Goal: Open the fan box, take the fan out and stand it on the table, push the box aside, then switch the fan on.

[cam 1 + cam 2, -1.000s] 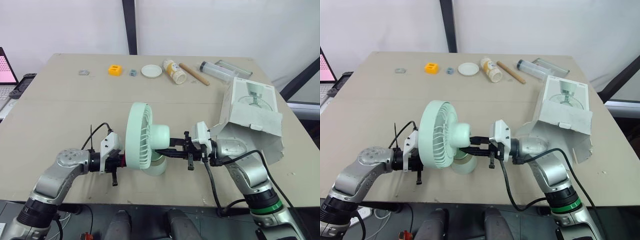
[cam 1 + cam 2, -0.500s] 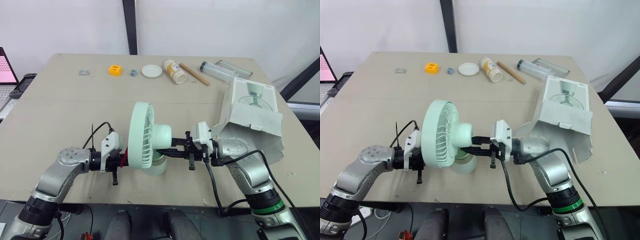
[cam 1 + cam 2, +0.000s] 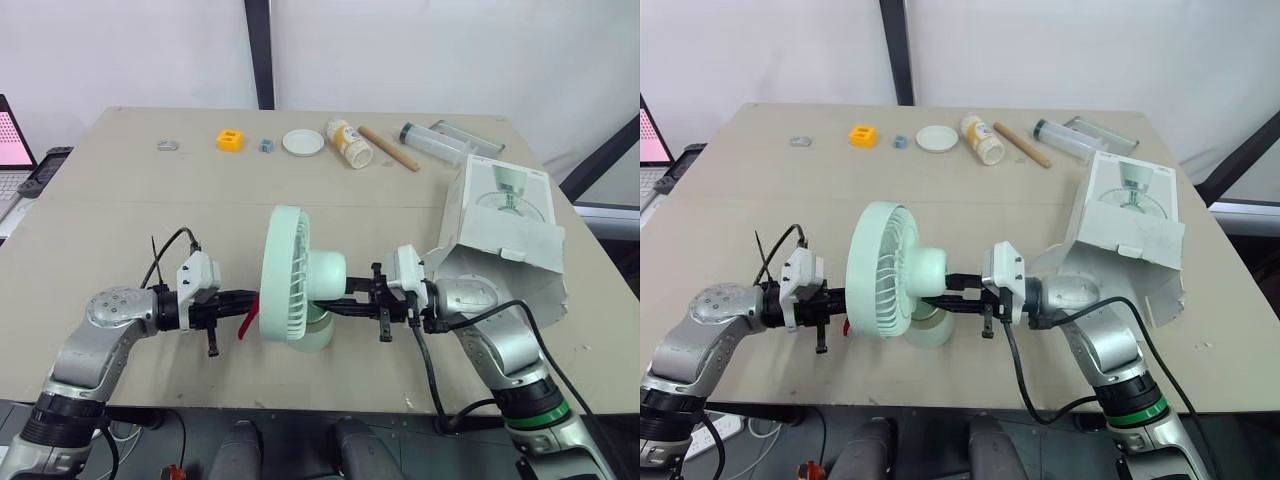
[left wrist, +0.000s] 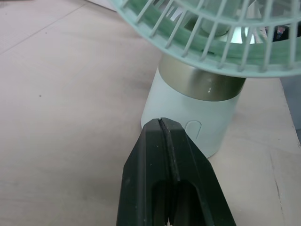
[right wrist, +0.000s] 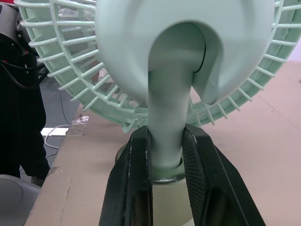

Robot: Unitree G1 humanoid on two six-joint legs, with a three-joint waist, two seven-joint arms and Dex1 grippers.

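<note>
nearest the robot, the left gripper (image 4: 161, 123) has both black fingers pressed together with no gap and nothing between them. it is level above the table (image 3: 120, 230), pointing at the front of the fan (image 3: 295, 275). its tip sits low, just beside the white base (image 4: 188, 117), facing the small oval button (image 4: 193, 129); contact with the base cannot be determined. the fan stands upright on the table near the front edge, between the two grippers, grille toward the robot's left and motor housing toward its right. the right gripper (image 5: 165, 141) comes in from behind the fan, its two fingers clamped on either side of the pale green neck (image 5: 164, 113) just above the base. to the robot's right, beside the right forearm, the fan box (image 3: 505, 240) sits tilted on the table, well apart from the fan, with an opened flap hanging at its near end. along the far side of the table runs a row of items: a small metal piece (image 3: 167, 146), an orange block (image 3: 231, 140), a small grey item (image 3: 265, 146), a white round lid (image 3: 302, 143), a jar (image 3: 347, 142) on its side, a wooden stick (image 3: 388, 147) and a clear tube (image 3: 440, 139). a laptop (image 3: 12, 140) sits off the table's far left.
</note>
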